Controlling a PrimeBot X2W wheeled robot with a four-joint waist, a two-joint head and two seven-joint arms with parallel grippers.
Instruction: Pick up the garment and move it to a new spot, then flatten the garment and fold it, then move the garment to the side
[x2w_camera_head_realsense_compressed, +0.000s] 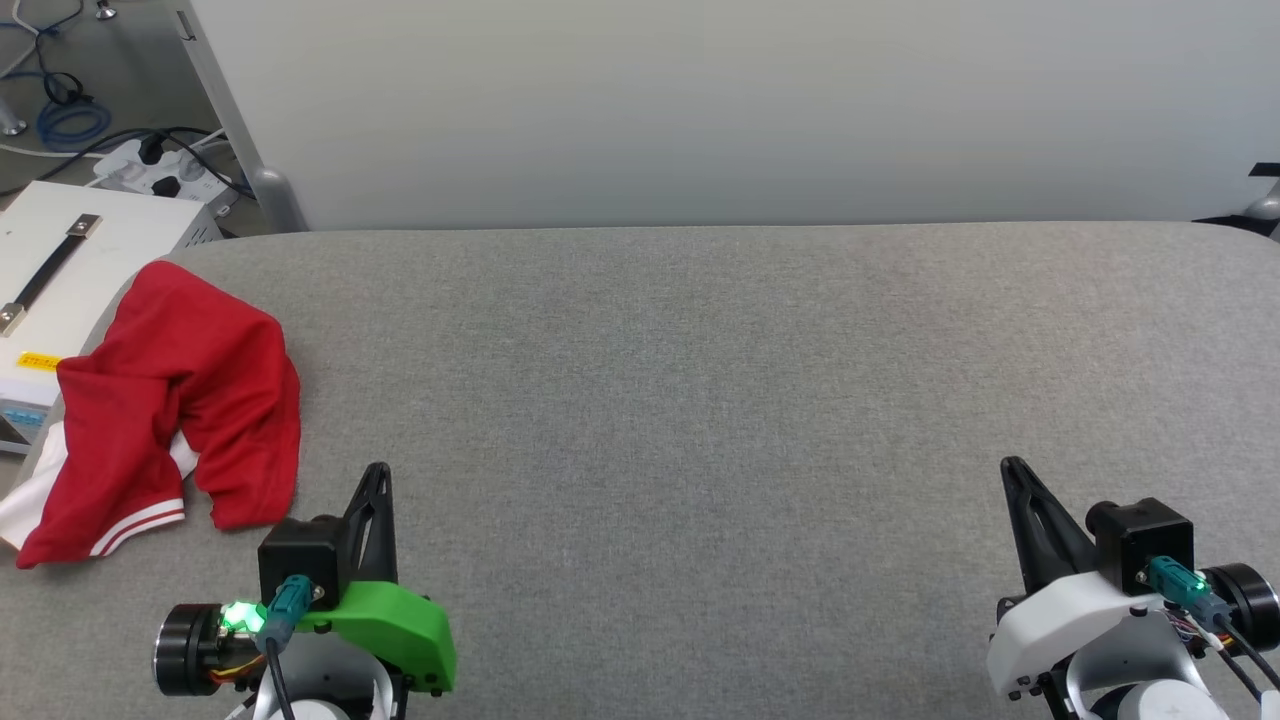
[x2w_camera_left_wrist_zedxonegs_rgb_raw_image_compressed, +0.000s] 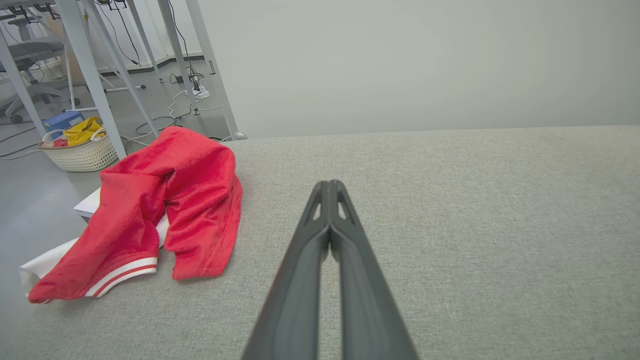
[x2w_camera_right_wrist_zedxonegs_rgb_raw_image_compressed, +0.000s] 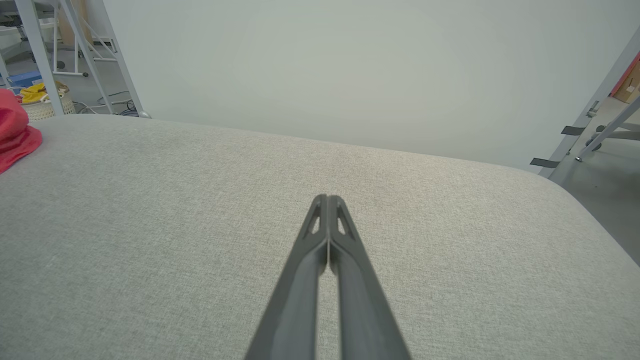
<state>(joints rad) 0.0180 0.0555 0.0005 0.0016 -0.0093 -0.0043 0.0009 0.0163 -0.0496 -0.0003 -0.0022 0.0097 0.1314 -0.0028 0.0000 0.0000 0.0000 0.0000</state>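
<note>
The garment (x2w_camera_head_realsense_compressed: 175, 400) is a crumpled red shirt with a white sleeve and red-white striped trim, bunched at the left edge of the grey padded table (x2w_camera_head_realsense_compressed: 700, 400), part of it hanging off the side. The left wrist view shows the garment (x2w_camera_left_wrist_zedxonegs_rgb_raw_image_compressed: 150, 210) to the left of my fingers, and a corner of the garment (x2w_camera_right_wrist_zedxonegs_rgb_raw_image_compressed: 15, 135) shows at the right wrist view's left edge. My left gripper (x2w_camera_head_realsense_compressed: 377, 470) is shut and empty, just right of the cloth's near end. Far across the table, my right gripper (x2w_camera_head_realsense_compressed: 1010, 465) is shut and empty too.
A white box with a black handle (x2w_camera_head_realsense_compressed: 60, 270) stands beside the table's left edge, under the hanging cloth. Cables and a power strip (x2w_camera_head_realsense_compressed: 160, 170) lie on the floor behind it. A wicker basket (x2w_camera_left_wrist_zedxonegs_rgb_raw_image_compressed: 80, 150) sits on the floor. A pale wall panel (x2w_camera_head_realsense_compressed: 700, 100) backs the table.
</note>
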